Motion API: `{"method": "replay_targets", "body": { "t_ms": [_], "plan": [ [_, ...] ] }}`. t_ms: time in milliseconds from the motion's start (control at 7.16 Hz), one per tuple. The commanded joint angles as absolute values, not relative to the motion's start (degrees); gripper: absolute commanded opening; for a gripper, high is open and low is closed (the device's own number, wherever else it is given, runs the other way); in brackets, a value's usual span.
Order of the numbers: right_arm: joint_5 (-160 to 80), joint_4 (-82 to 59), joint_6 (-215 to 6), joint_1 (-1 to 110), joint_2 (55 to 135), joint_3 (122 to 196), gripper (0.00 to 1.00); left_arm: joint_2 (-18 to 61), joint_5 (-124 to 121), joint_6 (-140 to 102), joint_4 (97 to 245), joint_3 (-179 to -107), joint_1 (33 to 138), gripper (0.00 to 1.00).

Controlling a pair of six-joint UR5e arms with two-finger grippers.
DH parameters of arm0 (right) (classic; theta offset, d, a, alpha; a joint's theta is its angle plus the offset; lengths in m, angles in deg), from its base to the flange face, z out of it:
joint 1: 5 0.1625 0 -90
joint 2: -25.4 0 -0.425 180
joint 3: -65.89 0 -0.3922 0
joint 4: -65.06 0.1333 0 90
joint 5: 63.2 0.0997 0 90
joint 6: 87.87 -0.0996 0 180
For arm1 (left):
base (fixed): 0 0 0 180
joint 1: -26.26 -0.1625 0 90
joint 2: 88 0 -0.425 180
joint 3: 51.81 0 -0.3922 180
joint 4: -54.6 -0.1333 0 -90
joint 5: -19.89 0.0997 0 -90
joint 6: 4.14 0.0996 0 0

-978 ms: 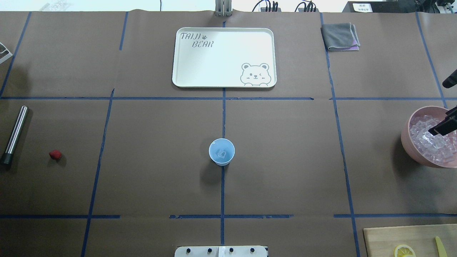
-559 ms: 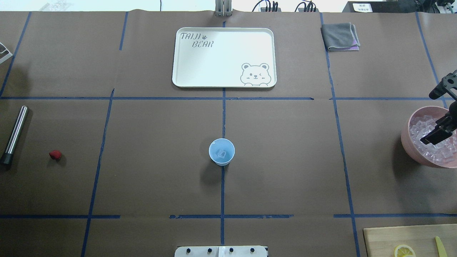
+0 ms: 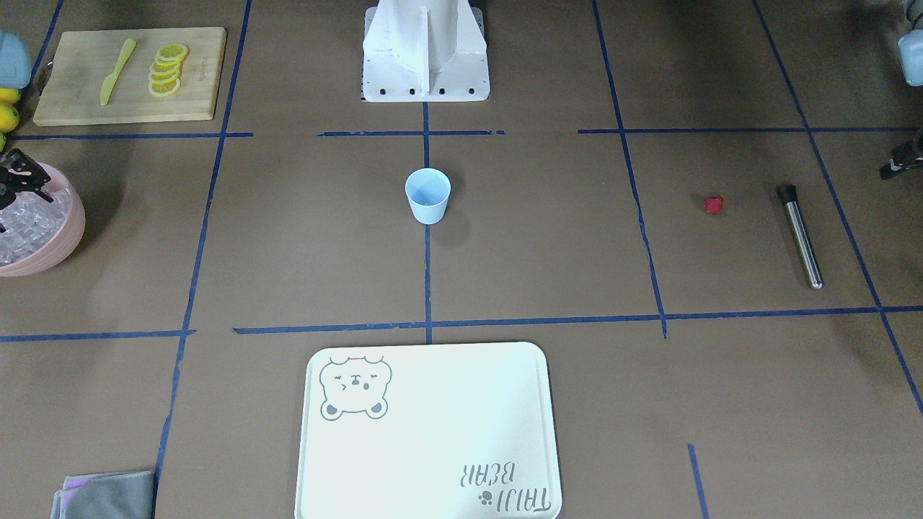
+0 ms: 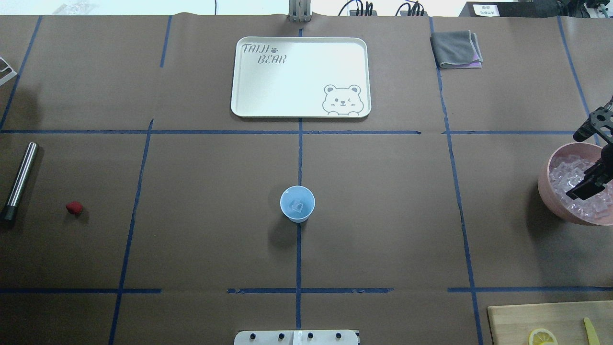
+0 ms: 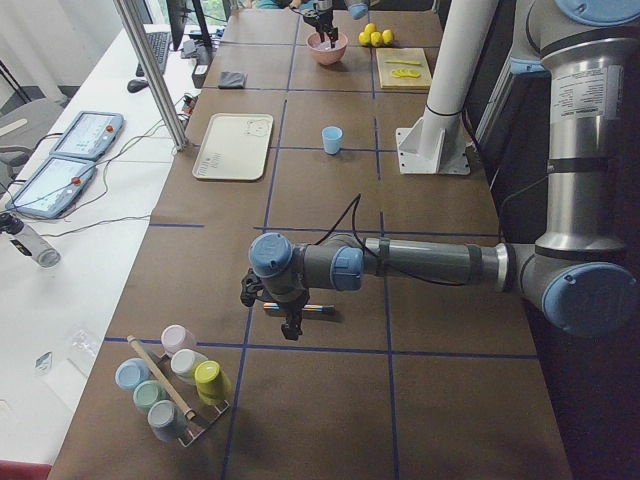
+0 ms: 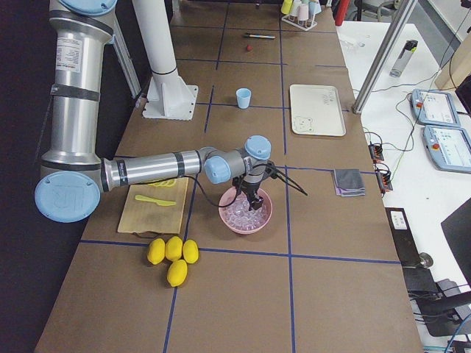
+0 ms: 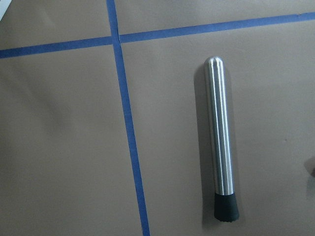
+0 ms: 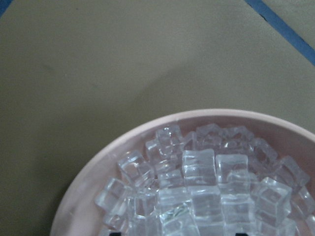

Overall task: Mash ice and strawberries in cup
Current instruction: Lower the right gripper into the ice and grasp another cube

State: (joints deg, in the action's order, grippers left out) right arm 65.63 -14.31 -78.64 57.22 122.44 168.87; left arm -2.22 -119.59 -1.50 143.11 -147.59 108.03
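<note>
The right fingers (image 4: 583, 188) hang spread apart over one pink bowl (image 4: 546, 189), with its heap of ice (image 8: 199, 177) directly beneath them. One light-blue cup (image 4: 297, 216) holding a single cube (image 4: 297, 207) stands well away on the tabletop (image 4: 383, 215). One strawberry (image 4: 73, 207) and one steel muddler (image 7: 220, 137) lie near the left fingers (image 5: 290, 325); I cannot tell whether those are apart.

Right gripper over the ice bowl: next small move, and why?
Probably lower the right gripper into the ice and close on one cube. Its fingers stand apart above the pink bowl, and the cup holds only one cube.
</note>
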Motion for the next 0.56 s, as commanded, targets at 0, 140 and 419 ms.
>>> {"method": "replay_targets", "body": {
  "t_ms": [0,140,419],
  "plan": [
    [65.65,-14.40,-78.46,57.13,122.26,168.72,0.38,-2.22,-119.59,-1.50,143.11,-147.61,108.00,1.00],
    [65.65,-14.83,-78.46,57.14,121.91,168.72,0.11,-2.22,-119.50,-1.59,143.11,-147.61,108.00,1.00],
    [66.43,-14.92,-78.37,57.22,121.64,168.98,0.03,-2.22,-119.59,-1.68,143.20,-147.61,108.00,1.00]
  ]
}}
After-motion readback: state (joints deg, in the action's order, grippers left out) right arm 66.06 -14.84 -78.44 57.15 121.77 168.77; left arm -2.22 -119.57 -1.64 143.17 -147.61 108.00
